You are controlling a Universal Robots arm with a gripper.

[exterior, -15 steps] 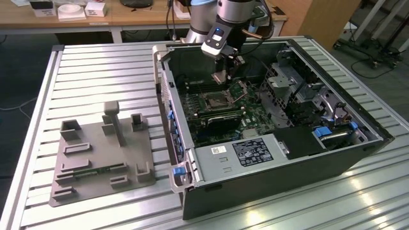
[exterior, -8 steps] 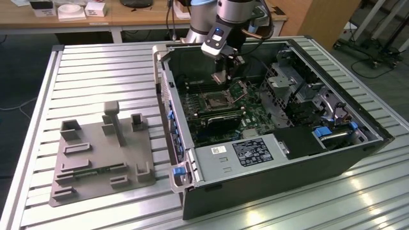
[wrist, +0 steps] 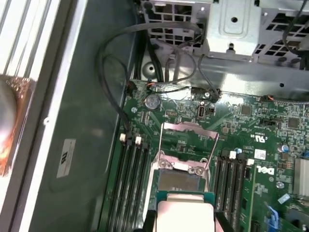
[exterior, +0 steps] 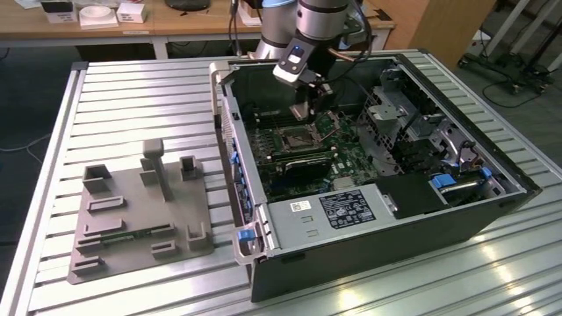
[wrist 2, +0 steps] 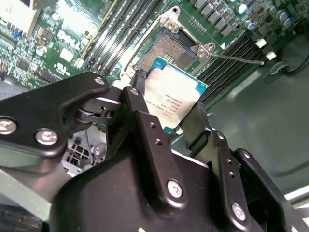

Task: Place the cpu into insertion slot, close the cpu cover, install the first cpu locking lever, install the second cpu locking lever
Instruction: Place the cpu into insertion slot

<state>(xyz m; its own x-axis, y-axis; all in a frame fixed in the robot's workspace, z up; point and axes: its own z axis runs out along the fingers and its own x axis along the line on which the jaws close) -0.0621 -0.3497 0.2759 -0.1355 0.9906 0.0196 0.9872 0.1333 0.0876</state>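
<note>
Gripper [wrist 2: 166, 113] is closed on the cpu [wrist 2: 174, 94], its two black fingers [wrist 2: 138, 104] pinching opposite edges, metal top facing the second wrist cam and the chip tilted. The chip hangs clear of the mobo, w/ the insertion slot [wrist 2: 169, 50] just beyond the fingertips, dark pin field bare and nothing seated in it. In the first wrist view the cpu [wrist: 186, 212] overlaps the near edge of the slot [wrist: 181, 181]. Past the slot the cpu cover [wrist: 188, 128] looks swung up and open, though the angle is poor. A thin locking lever [wrist 2: 236, 59] sticks out free beside the socket. Black RAM slots [wrist: 133, 169] flank the socket on both sides. Farther off are looped cables [wrist: 111, 72] and a metal drive cage [wrist: 231, 24]. In the exterior view the gripper [exterior: 307, 105] reaches down into the open computer case [exterior: 378, 237]. Well apart from it, a grey fixture tray [exterior: 141, 217] sits on the slatted table [exterior: 131, 92].
</note>
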